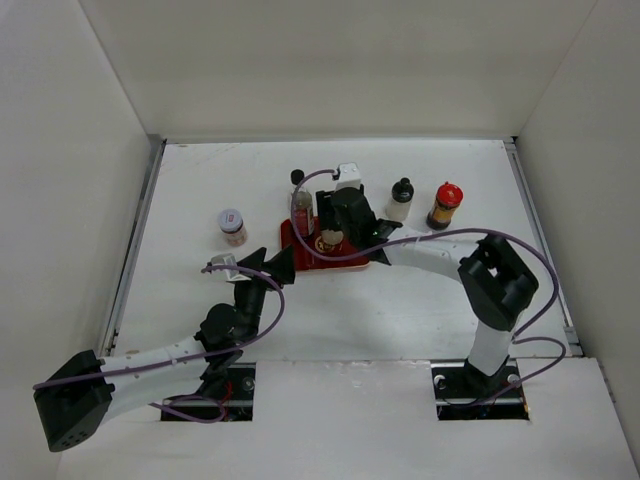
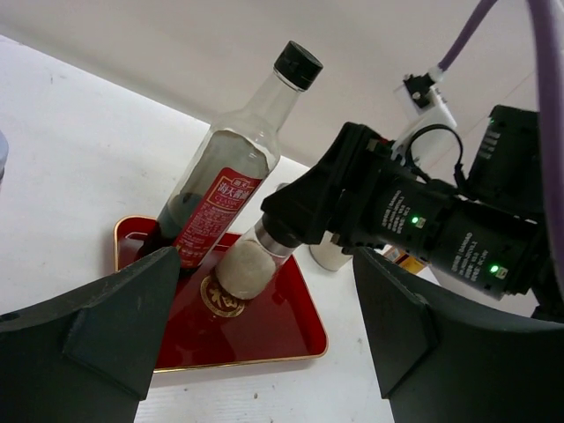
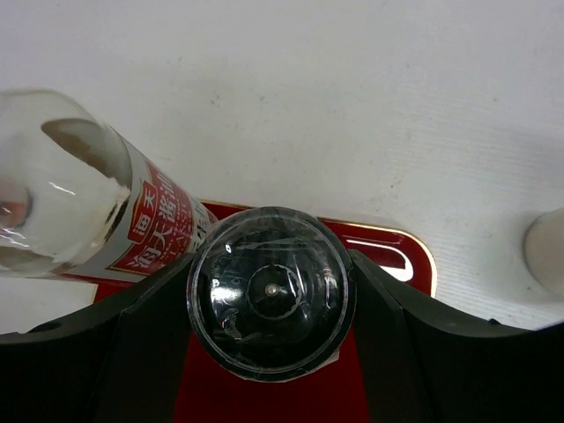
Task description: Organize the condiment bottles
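- Fingers (image 3: 132,352) of the right gripper (image 1: 335,232) are clamped on either side of a small jar (image 3: 270,291) with pale contents, holding it upright by its top.
- That small jar sits over the gold emblem of the red tray (image 2: 273,339); whether it rests on the tray or hangs just above it, I cannot tell.
- Just beside it, a tall bottle (image 2: 231,181) with a black cap, a red label and dark liquid stands on the tray's far left part.
- The left gripper (image 1: 275,262) hovers at the tray's near left edge, its fingers (image 2: 115,326) spread wide with nothing between them.
- To the right of the tray, on the table (image 1: 450,300), stand a black-capped bottle (image 1: 401,200) with pale contents and, further right, a red-capped bottle (image 1: 445,205).
- A grey-capped jar (image 1: 232,227) stands alone on the table to the tray's left.
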Controlling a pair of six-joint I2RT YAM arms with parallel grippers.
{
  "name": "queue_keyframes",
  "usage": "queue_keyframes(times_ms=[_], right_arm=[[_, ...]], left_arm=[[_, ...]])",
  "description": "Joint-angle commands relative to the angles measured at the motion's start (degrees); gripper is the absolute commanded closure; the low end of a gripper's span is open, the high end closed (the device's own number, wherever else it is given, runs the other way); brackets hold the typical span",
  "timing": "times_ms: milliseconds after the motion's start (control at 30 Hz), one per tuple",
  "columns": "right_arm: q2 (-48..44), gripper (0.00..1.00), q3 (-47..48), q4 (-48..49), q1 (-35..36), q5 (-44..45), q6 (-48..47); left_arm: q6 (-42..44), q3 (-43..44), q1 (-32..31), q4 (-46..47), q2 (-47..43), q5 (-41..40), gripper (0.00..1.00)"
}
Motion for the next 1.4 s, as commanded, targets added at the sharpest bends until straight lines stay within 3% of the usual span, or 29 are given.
queue_keyframes(times_ms=[0, 133, 267, 433, 600, 833, 1033, 1267, 1367], right_arm=[[-0.2, 0.51, 4.0, 8.8, 1.0, 0.7, 1.3], [1.0, 0.49, 3.8, 9.2, 1.4, 1.0, 3.0], [0.7, 0.25, 2.6, 9.1, 2.0, 2.7, 3.0], [-3.3, 0.14, 0.3, 7.9, 2.0, 3.3, 3.1], [-9.9, 0.13, -4.0, 4.7, -0.6, 4.8, 3.1], [-16.3, 0.11, -10.6, 3.4, -10.0, 8.6, 2.7], [-12.0, 0.00, -8.4, -0.3, -17.3, 7.9, 1.6], [-5.3, 0.01, -3.7, -0.6, -21.1, 1.6, 2.6], [-3.3, 0.07, -2.5, -0.7, -22.1, 0.5, 2.7]], left_arm=[[-0.7, -2.9, 0.0, 2.7, -0.4, -0.2, 0.21], [-0.8, -2.8, 0.2, 2.7, 0.0, -0.2, 0.21], [-0.8, -3.1, 0.0, 2.7, -1.2, -0.2, 0.21], [-0.8, -2.7, 0.0, 2.7, -0.1, 0.1, 0.21], [-0.8, -2.7, 0.0, 2.7, -0.1, 0.0, 0.21], [-0.8, -2.6, -0.2, 2.7, 0.0, 0.1, 0.21], [-0.8, -2.5, -0.1, 2.8, 0.9, 0.2, 0.21], [-1.3, -2.3, 0.0, 3.1, 2.7, 0.4, 0.20], [-1.5, -2.1, 0.0, 2.8, 2.5, 0.4, 0.20]])
